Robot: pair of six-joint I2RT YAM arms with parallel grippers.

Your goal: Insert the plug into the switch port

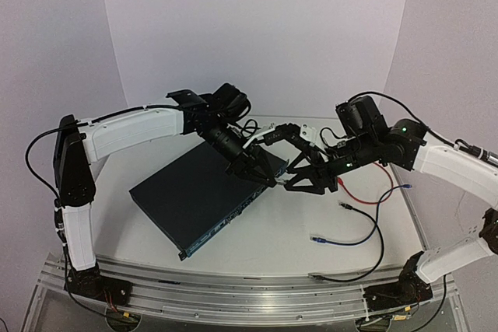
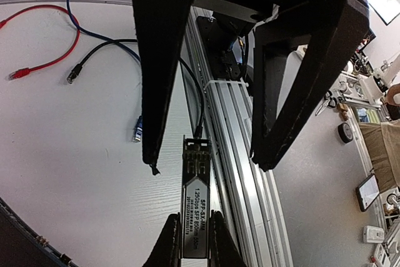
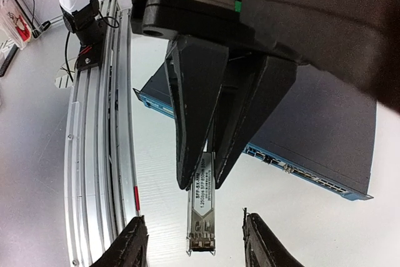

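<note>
Clearly seen: the switch (image 1: 194, 196), a large flat rectangular navy-black metal box, lies on the white table (image 1: 311, 227). Its long thin blue-edged face with the row of sockets (image 3: 294, 170) looks to the near right.
Plug: the plug (image 3: 201, 211), a small silver metal block with a printed white label, hangs in the air just beside the socket face of the switch, near its right corner. It sits in no socket.
Left gripper: the left gripper (image 2: 195, 217) is clenched on the label end of the plug, one black finger on each side.
Right gripper: the right gripper (image 3: 192, 217) stands released on the side away from the switch. Its two fingers flank the free end of the plug with a gap on each side.
Cables: a red cable (image 2: 22, 74), a blue cable (image 2: 136, 130) and a black cable (image 2: 74, 74) lie loose on the table, to the right of the switch.
Hard to make out: from the top view the plug is only a pale speck between the black fingers, and the smallest print on its label I cannot read.
Cut off: in the left wrist view only a dark corner of the switch shows at the lower left edge. In the right wrist view the left gripper covers the middle of the switch.
</note>
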